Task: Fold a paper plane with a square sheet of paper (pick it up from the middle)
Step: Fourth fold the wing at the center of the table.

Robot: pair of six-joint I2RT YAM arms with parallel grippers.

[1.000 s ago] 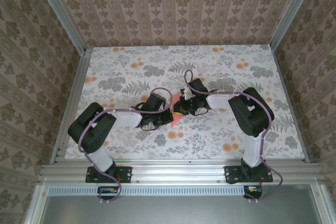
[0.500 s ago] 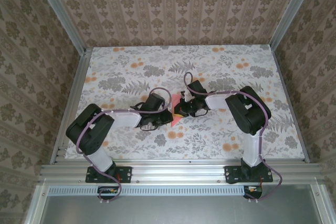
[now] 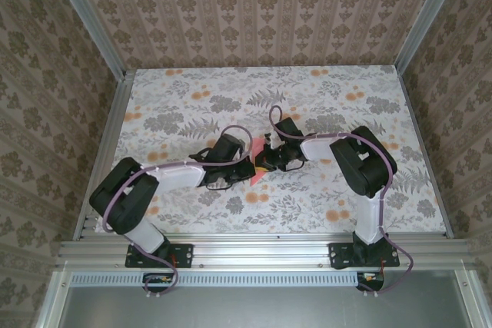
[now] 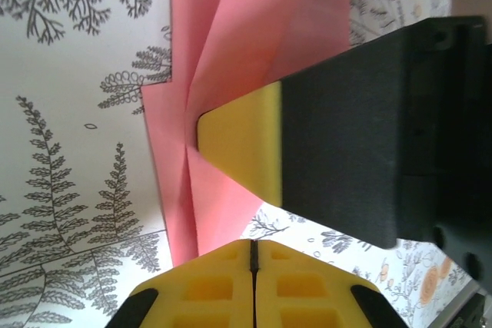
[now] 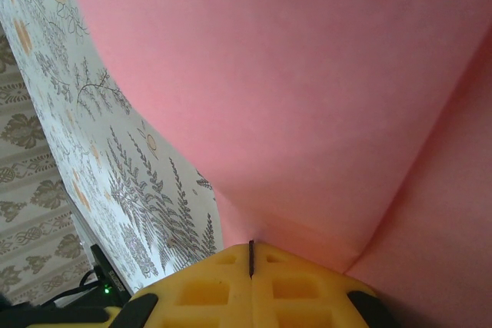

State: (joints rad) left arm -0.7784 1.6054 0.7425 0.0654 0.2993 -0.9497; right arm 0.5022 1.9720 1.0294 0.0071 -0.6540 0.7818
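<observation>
The creased square sheet of paper (image 4: 231, 51) is being pressed down at the middle of the table (image 3: 346, 97) by the right gripper (image 5: 250, 260), the left gripper (image 4: 254, 263) just beside it — the 2 fingers of each together — and a skewed crease or tear is being risked should either tip drag sideways.

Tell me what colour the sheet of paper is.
Plain salmon pink; the paper shows best in the right wrist view.

Left end effector (image 3: 244, 168) and right end effector (image 3: 267, 160) reach inward, held low, nearly tip to tip; jaws closed on both.
</observation>
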